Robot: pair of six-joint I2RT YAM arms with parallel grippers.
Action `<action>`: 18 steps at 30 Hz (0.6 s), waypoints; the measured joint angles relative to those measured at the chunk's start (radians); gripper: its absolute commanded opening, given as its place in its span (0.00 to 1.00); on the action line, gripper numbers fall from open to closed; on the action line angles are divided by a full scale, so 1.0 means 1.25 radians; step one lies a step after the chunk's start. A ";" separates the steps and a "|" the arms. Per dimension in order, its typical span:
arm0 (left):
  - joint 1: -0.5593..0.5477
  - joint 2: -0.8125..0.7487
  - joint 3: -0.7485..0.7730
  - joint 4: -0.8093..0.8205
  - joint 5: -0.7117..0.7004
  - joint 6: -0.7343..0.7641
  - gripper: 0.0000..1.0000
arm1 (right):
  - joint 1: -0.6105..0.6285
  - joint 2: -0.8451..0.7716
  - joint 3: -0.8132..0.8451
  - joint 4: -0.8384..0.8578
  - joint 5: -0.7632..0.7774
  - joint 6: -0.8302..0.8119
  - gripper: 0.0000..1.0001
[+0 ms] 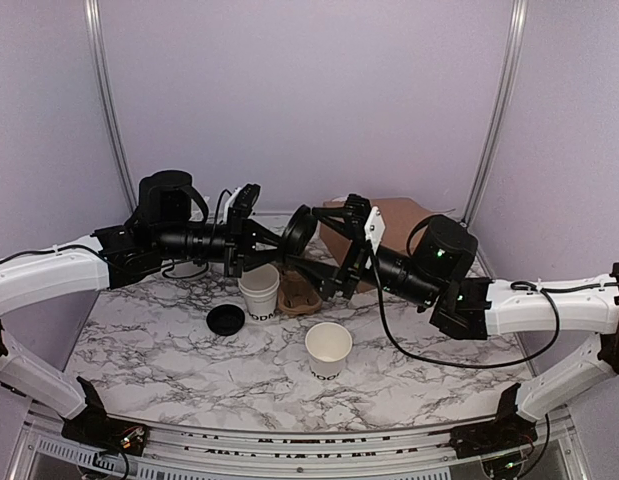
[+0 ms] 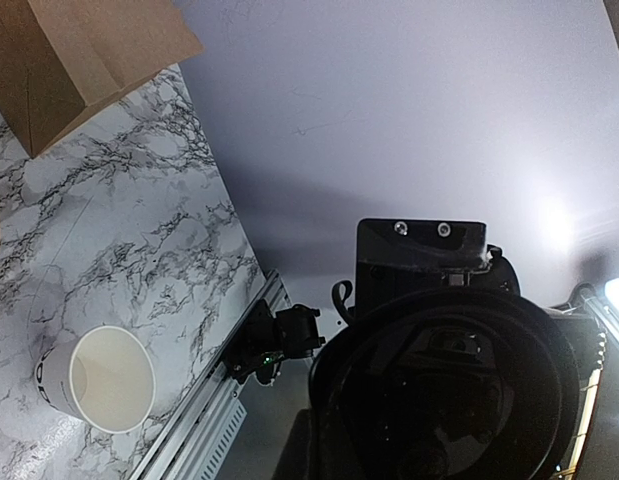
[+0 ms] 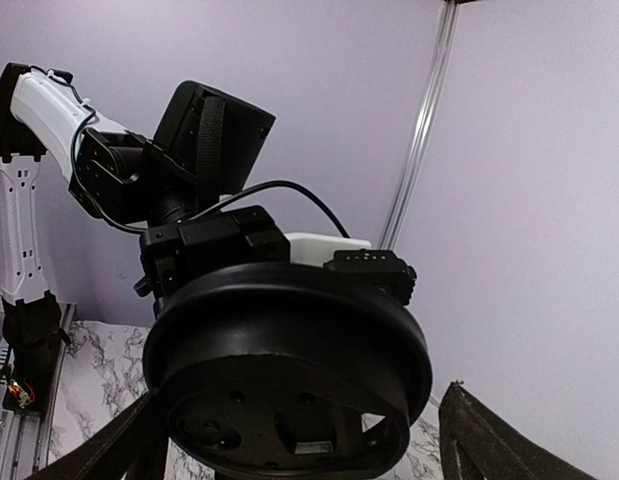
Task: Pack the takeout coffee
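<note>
A black plastic lid (image 1: 297,232) hangs on edge in mid-air between my two arms. My left gripper (image 1: 285,237) is shut on its rim from the left. My right gripper (image 1: 317,247) faces it, open, its fingers (image 3: 486,440) standing either side of the lid (image 3: 289,370) with gaps showing. In the left wrist view the lid (image 2: 449,390) fills the lower right and my own fingers are lost in the dark. Two lidless white paper cups with dark lettering stand below: one (image 1: 259,292) under the left gripper, one (image 1: 328,350) nearer the front (image 2: 97,378).
A second black lid (image 1: 226,320) lies flat on the marble table (image 1: 159,350). The brown pulp carrier (image 1: 299,298) sits beside the far cup, partly under the right gripper. A brown paper bag (image 1: 394,225) lies at the back right. The metal rail (image 1: 289,440) runs along the front.
</note>
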 measured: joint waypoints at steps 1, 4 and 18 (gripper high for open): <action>0.000 0.000 0.000 0.002 0.000 0.000 0.00 | 0.000 0.000 0.000 0.000 0.000 0.001 0.89; 0.000 0.000 0.000 0.003 0.000 0.000 0.00 | 0.000 0.001 0.001 0.000 -0.001 0.003 0.88; 0.000 0.000 0.000 0.003 -0.009 0.000 0.00 | 0.002 0.016 0.009 -0.006 0.010 0.024 0.83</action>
